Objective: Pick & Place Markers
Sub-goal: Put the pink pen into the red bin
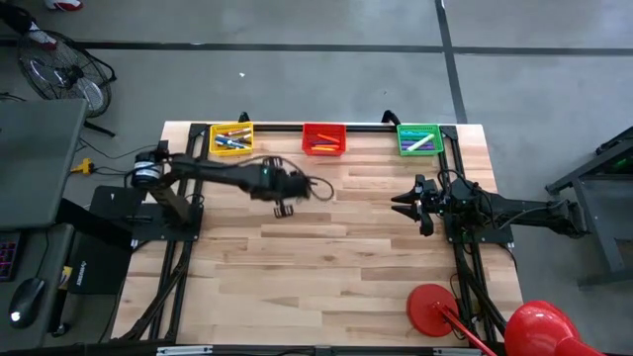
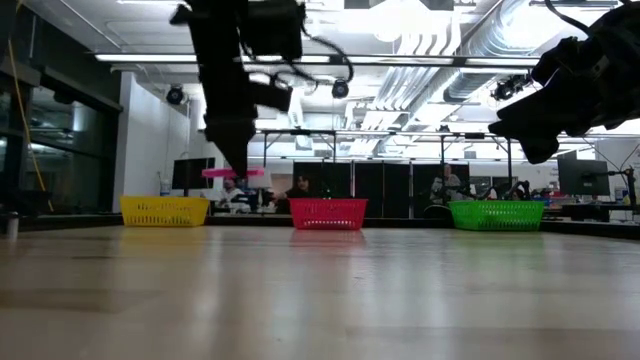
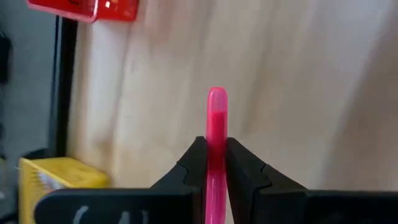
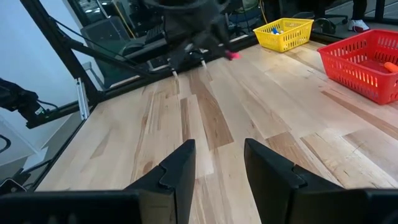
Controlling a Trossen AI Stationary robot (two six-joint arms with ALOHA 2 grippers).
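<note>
Left gripper (image 3: 216,163): you are clamping both fingers on a pink marker (image 3: 216,118), carrying it in the air above the table (image 1: 336,257).
Marker position: it is sitting between the jaws, its rounded end sticking out well past the fingertips; in the low view it is lying level under the gripper.
Handling: you are likely dealing with a light, stiff, smooth stick, so it could slide or swing if the grip is loosened. The hold is looking centred on the barrel, which is the sensible place to take it.
Table below: no loose markers are showing on the boards near the gripper.
Baskets: three are sitting along the table's far edge, beyond the left gripper.
Red basket (image 1: 323,138): nearest ahead of the left gripper, holding a few markers, orange among them.
Yellow basket (image 1: 231,137): off to its side, holding several, blue and yellow showing.
Green basket (image 1: 418,138): farthest from it, nearer the right arm, holding pale and purple ones.
Right gripper (image 4: 216,163): you are keeping it waiting near its own table side, fingers apart, nothing between them.
</note>
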